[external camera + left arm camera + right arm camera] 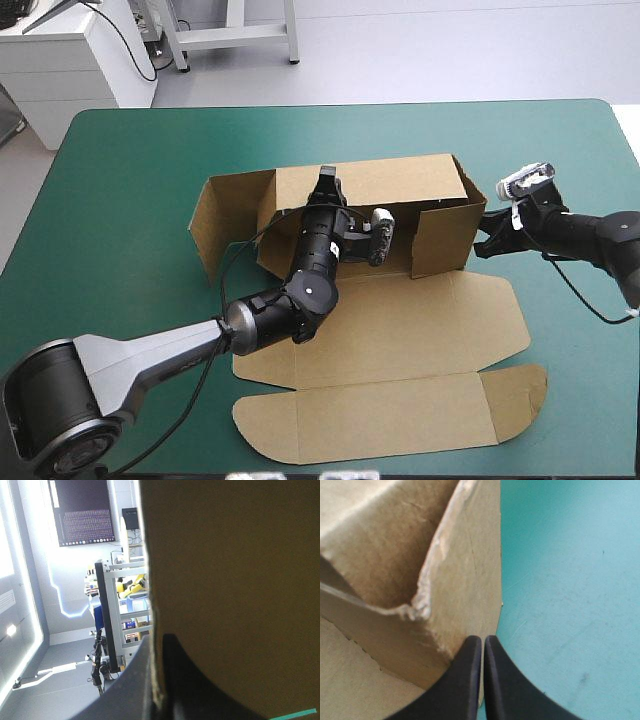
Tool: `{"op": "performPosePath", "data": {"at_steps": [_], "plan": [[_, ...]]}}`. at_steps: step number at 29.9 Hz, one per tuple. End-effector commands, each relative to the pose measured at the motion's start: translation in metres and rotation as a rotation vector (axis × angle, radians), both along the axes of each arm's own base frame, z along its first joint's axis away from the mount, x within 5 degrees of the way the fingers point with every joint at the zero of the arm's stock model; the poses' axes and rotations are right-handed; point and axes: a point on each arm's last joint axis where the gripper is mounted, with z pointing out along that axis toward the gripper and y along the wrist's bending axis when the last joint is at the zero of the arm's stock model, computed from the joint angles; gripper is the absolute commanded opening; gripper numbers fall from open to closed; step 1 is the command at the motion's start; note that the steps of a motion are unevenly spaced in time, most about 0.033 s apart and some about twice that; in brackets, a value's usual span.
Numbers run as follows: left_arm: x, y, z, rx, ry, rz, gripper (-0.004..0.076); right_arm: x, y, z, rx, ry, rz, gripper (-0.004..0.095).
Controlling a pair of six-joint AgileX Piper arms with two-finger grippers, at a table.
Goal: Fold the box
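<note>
The brown box (pixel 400 320) lies mid-table. Its back and side walls are raised, and its lid and front flaps lie flat toward the near edge. My left gripper (pixel 326 182) reaches in over the box floor to the top edge of the back wall. In the left wrist view the brown box (pixel 230 580) fills the right half of the frame, and the left gripper (pixel 157 639) is shut on that wall's edge. My right gripper (pixel 487 240) is outside the right side wall. In the right wrist view the right gripper (pixel 483 639) is shut, its tip against the outer corner of the brown box (pixel 460 580).
A loose side flap (pixel 215 225) stands out at the box's left end. The bare teal-green cover (pixel 560 150) stretches beyond the box toward the far and right edges. The flat lid flap (pixel 380 425) reaches close to the table's near edge.
</note>
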Motion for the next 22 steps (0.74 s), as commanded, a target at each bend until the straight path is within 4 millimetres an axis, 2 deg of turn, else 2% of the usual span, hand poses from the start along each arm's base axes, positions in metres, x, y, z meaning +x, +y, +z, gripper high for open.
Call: {"op": "performPosePath", "data": {"at_steps": [1, 4, 8, 11, 13, 16, 22], "plan": [[-0.003, 0.002, 0.028, -0.020, -0.095, -0.032, -0.0008, -0.007, -0.006, 0.022, 0.050, -0.107, 0.039, 0.0079], [-0.003, 0.002, 0.028, -0.020, -0.095, -0.032, -0.0008, -0.010, -0.008, 0.023, 0.065, -0.101, 0.061, 0.0217], [-0.003, 0.002, 0.028, -0.020, -0.095, -0.032, -0.0008, -0.013, -0.007, 0.021, 0.057, -0.078, 0.107, 0.0530], [-0.003, 0.002, 0.028, -0.020, -0.095, -0.032, -0.0008, -0.013, -0.007, 0.020, 0.048, -0.075, 0.111, 0.0681], [-0.003, 0.002, 0.028, -0.020, -0.095, -0.032, -0.0008, -0.013, -0.006, 0.021, 0.037, -0.086, 0.120, 0.0718], [-0.003, 0.002, 0.028, -0.020, -0.095, -0.032, -0.0008, -0.012, -0.004, 0.021, 0.038, -0.092, 0.121, 0.0719], [-0.003, 0.002, 0.028, -0.020, -0.095, -0.032, -0.0008, 0.000, 0.020, 0.011, -0.038, -0.096, 0.108, 0.0719]]}}
